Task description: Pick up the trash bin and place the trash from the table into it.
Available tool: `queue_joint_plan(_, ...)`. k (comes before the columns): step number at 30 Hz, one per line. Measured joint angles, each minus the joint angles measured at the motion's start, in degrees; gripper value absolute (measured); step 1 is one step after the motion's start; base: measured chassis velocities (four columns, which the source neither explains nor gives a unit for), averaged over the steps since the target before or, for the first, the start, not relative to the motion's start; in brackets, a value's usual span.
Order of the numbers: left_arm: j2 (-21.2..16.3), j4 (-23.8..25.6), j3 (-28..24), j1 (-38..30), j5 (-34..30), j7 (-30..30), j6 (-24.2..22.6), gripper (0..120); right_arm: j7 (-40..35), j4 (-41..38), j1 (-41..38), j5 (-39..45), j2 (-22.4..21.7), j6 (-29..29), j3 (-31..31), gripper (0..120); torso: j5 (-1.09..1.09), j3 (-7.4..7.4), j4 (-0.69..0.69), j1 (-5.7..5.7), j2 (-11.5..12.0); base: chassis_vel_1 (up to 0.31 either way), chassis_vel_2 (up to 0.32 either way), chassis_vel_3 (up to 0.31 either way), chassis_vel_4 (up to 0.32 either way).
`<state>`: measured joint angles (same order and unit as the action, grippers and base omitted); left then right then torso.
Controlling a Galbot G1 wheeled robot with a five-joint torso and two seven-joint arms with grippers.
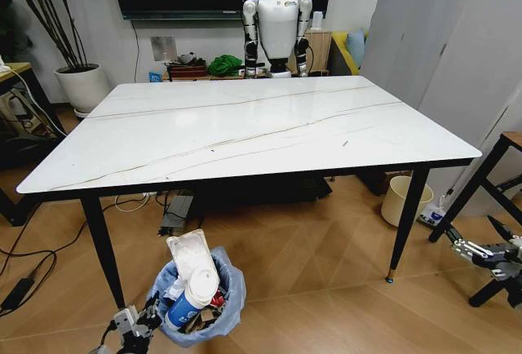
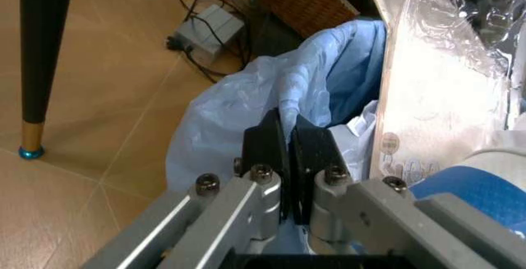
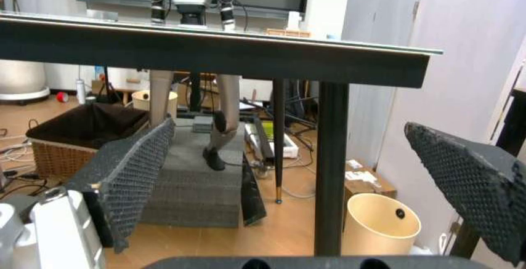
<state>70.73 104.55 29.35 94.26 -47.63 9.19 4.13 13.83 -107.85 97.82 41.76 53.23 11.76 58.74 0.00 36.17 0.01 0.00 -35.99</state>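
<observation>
Low at left, the left tool (image 1: 139,321) pinches the blue liner rim of the trash bin (image 1: 200,301), standing packed on the floor before the table (image 1: 245,130), best released gently, while the right tool (image 1: 481,250) hangs spread at right.

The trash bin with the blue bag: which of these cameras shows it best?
The head view: the whole trash bin stands on the floor before the table, stuffed with a paper cup and other litter. The left wrist view shows the left gripper shut on its bag rim. The right wrist view looks under the table, right gripper open.
</observation>
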Motion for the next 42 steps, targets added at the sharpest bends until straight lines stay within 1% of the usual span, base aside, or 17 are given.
queue_joint_plan(9,0.7,-5.3,-1.5,-2.3,0.7,-0.5,0.0,0,0.0,0.0,0.0,0.0,0.0,0.0,0.0,100,-0.02,0.01,0.00,0.00,0.0,0.000,0.000,0.000,0.000)
queue_joint_plan(12,0.8,-6.5,-1.8,-2.7,0.9,-0.7,0.0,0,0.0,0.0,0.0,0.0,0.0,0.0,0.0,100,0.01,0.01,0.00,0.00,0.0,0.000,0.000,0.000,0.000)
queue_joint_plan(17,1.0,-8.6,-2.3,-3.6,1.3,-1.2,0.1,0,0.0,0.0,0.0,0.0,0.0,0.0,0.0,100,0.00,0.02,0.00,0.00,0.0,0.000,0.000,0.000,0.000)
queue_joint_plan(23,1.6,-12.2,-3.0,-5.1,1.9,-1.9,0.4,0,0.0,0.0,0.0,0.0,0.0,0.0,0.0,100,-0.01,0.02,-0.01,0.00,0.0,0.000,0.000,0.000,0.000)
queue_joint_plan(33,2.0,-15.2,-3.2,-6.5,2.3,-2.8,1.0,0,0.0,0.0,0.0,0.0,0.0,0.0,0.0,100,0.00,0.02,0.00,0.00,-0.1,0.000,0.000,0.000,0.000)
queue_joint_plan(34,2.3,-16.3,-3.2,-7.1,2.5,-3.3,1.4,0,0.0,0.0,0.0,0.0,0.0,0.0,0.0,100,0.00,0.02,0.00,0.00,-0.1,0.000,0.000,0.000,0.000)
queue_joint_plan(38,2.8,-18.3,-3.1,-7.9,2.7,-4.2,1.9,0,0.0,0.0,0.0,0.0,0.0,0.0,0.0,100,0.00,0.03,0.00,0.00,-0.1,0.000,0.000,0.000,0.000)
queue_joint_plan(41,3.0,-18.9,-3.1,-8.2,2.7,-4.5,2.1,0,0.0,0.0,0.0,0.0,0.0,0.0,0.0,100,-0.01,0.02,0.00,0.00,-0.1,0.000,0.000,0.000,0.000)
queue_joint_plan(42,3.5,-20.1,-3.0,-8.7,2.8,-5.1,2.6,0,0.0,0.0,0.0,0.0,0.0,0.0,0.0,100,0.00,0.03,-0.01,0.00,-0.1,0.000,0.000,0.000,0.000)
